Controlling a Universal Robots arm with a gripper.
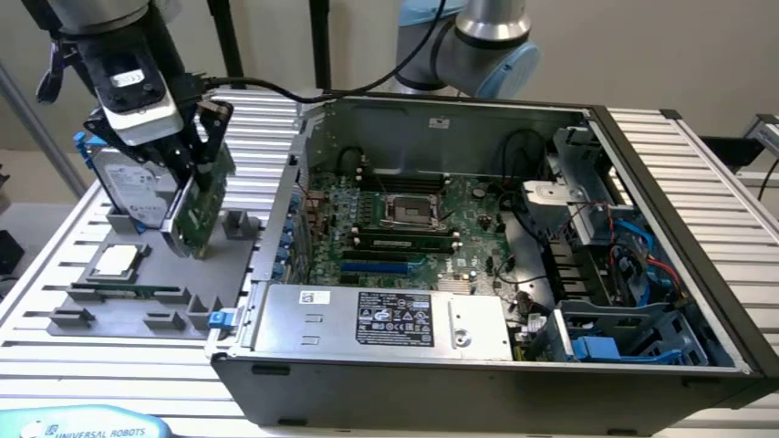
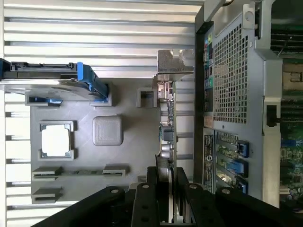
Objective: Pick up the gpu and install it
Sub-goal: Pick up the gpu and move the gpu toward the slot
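Note:
The gpu [image 1: 199,208] is a thin green circuit card standing on edge over the grey parts holder [image 1: 128,306], at the exterior view's left of the open computer case [image 1: 487,228]. My gripper [image 1: 192,164] is shut on the card's upper edge. In the wrist view the gpu [image 2: 168,118] is seen edge-on, with its silver bracket [image 2: 173,64] at the far end and my black fingers [image 2: 182,187] clamped on either side of it. The motherboard [image 1: 402,233] lies inside the case.
A silver hard drive with blue rails [image 1: 128,182] stands in the holder behind the card. A square processor chip [image 1: 116,260] and a memory stick [image 1: 128,292] lie in the holder. The case's rear wall [image 2: 232,85] is close beside the card.

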